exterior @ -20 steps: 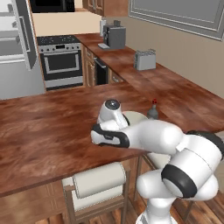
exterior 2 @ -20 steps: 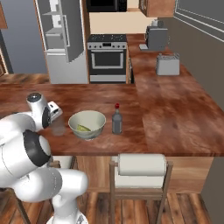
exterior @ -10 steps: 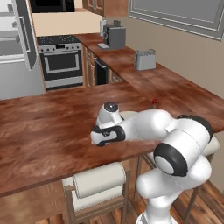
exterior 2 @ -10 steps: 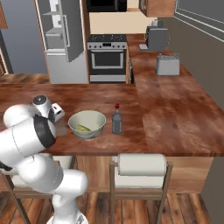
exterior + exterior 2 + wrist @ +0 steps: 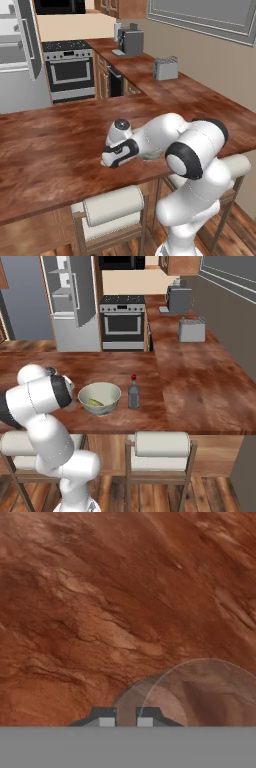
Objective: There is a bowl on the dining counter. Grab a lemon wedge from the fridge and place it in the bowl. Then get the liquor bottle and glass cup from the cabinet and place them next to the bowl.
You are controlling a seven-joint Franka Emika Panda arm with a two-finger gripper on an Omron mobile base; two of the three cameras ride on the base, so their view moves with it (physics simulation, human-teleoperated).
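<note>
Reddish wood dining counter (image 5: 200, 401) carries the bowl (image 5: 100, 398), lemon wedge (image 5: 96, 403) inside, liquor bottle (image 5: 133, 394) at its 3 o'clock. My gripper (image 5: 125, 718) is pinched on the glass cup (image 5: 200, 692), low over the wood at the bowl's 9 o'clock. Final placement, I judge; next, release and lift clear.

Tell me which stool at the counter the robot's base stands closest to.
The left stool in the right base view: the robot's white body rises right beside it, partly covering it. The right stool stands apart, below the bottle.
</note>
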